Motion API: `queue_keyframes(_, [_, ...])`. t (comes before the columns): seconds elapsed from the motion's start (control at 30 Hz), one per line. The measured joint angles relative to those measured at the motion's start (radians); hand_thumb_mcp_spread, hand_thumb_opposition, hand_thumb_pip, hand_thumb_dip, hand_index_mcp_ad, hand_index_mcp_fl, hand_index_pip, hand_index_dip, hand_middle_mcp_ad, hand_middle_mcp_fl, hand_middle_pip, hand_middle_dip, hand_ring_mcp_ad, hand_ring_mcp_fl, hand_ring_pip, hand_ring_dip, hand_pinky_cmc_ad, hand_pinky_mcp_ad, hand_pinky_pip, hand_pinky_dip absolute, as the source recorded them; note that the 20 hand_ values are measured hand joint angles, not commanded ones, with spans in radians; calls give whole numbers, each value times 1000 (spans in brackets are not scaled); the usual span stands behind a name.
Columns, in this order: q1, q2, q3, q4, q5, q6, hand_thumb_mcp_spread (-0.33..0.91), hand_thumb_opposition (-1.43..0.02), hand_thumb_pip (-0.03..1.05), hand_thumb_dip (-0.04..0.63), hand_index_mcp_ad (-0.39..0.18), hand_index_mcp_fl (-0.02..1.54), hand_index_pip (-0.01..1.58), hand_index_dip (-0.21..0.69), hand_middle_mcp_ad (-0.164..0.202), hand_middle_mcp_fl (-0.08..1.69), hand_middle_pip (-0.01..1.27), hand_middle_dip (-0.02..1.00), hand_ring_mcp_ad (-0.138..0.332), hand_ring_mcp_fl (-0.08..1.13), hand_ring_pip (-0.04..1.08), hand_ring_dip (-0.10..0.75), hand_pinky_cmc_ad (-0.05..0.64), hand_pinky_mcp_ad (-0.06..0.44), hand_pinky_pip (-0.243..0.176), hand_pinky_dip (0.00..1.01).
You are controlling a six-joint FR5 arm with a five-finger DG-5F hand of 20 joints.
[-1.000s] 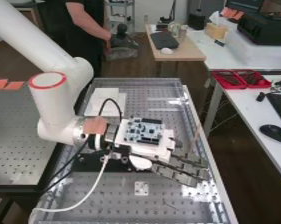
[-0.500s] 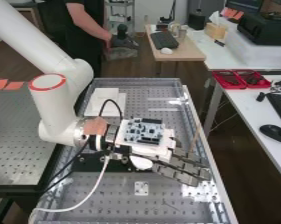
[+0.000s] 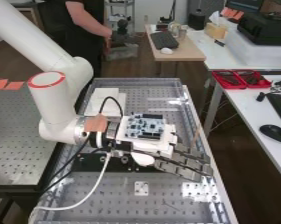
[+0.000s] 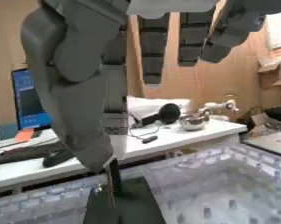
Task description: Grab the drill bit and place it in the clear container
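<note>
Hand over clear tray, aimed at 4 o'clock (high view), thumb and finger pinching dark drill bit

Arm: white, smooth-cased jointed robot arm, bent, entering upper left.
Hand: dark grey mechanical hand, roughly level.
Digits: thumb and one finger pinched; other fingers extended.

Arm cut off, high view; thin dark piece blurred, wrist view, perhaps drill bit.
</note>
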Motion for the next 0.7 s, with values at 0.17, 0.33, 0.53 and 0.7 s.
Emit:
queue_keyframes(0.17, [4, 29, -2, 4, -3, -11, 553, -981, 497, 264, -148, 883, 1086, 21, 75, 250, 140, 140, 166, 80, 99, -24, 278, 148, -89, 178])
queue_keyframes(0.33, [10, 59, -12, 0, -1, -19, 553, -984, 497, 264, -148, 904, 1068, 33, 75, 253, 143, 140, 164, 84, 99, -23, 291, 148, -91, 178])
queue_keyframes(0.53, [25, 132, -55, 1, -11, -41, 553, -984, 497, 264, -148, 899, 1051, 45, 75, 250, 140, 140, 164, 94, 96, -24, 291, 147, -80, 178])
queue_keyframes(0.7, [46, 194, -92, -1, -20, -59, 553, -988, 499, 264, -148, 911, 1052, 51, 75, 250, 143, 140, 164, 94, 96, -24, 291, 147, -80, 178])
